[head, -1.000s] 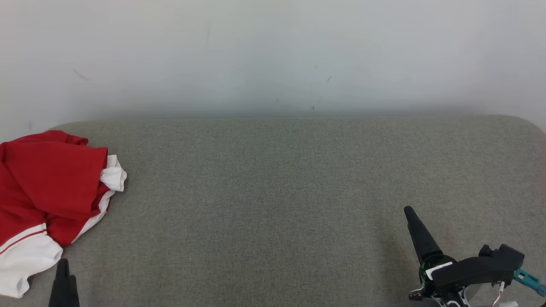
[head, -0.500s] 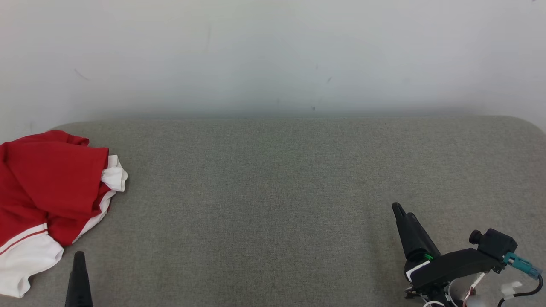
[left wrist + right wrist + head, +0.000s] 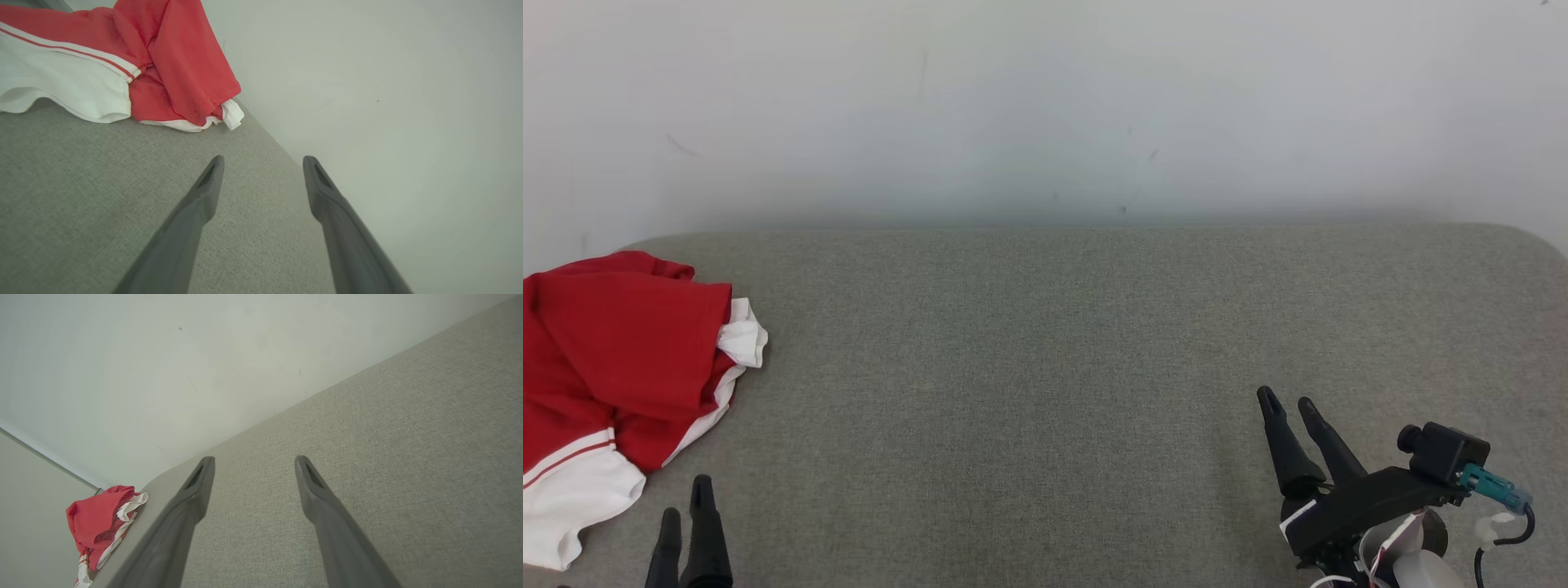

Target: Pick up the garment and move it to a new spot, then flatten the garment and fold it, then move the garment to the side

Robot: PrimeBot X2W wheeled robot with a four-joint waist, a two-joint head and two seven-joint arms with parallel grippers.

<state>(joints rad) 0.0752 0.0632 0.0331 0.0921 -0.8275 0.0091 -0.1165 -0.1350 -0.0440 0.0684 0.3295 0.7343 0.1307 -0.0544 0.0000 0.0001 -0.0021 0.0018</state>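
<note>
The garment (image 3: 613,367) is a crumpled red and white shirt lying at the far left edge of the grey padded table (image 3: 1045,367). It also lies at the top left of the left wrist view (image 3: 122,65) and far off at the lower left of the right wrist view (image 3: 102,522). My left gripper (image 3: 686,498) stands open at the lower left, just right of the garment's white hem, with nothing between its fingers (image 3: 204,192). My right gripper (image 3: 1289,402) is open and empty at the lower right, far from the garment, fingers (image 3: 196,486) above bare fabric.
A pale wall (image 3: 1045,106) rises directly behind the table's far edge. The table's rounded corners show at the far left and far right. A wide stretch of grey surface lies between the two grippers.
The left gripper has turned and shifted right, both fingertips now showing. The right gripper has moved left and turned, so both its fingers show. The garment has not moved.
</note>
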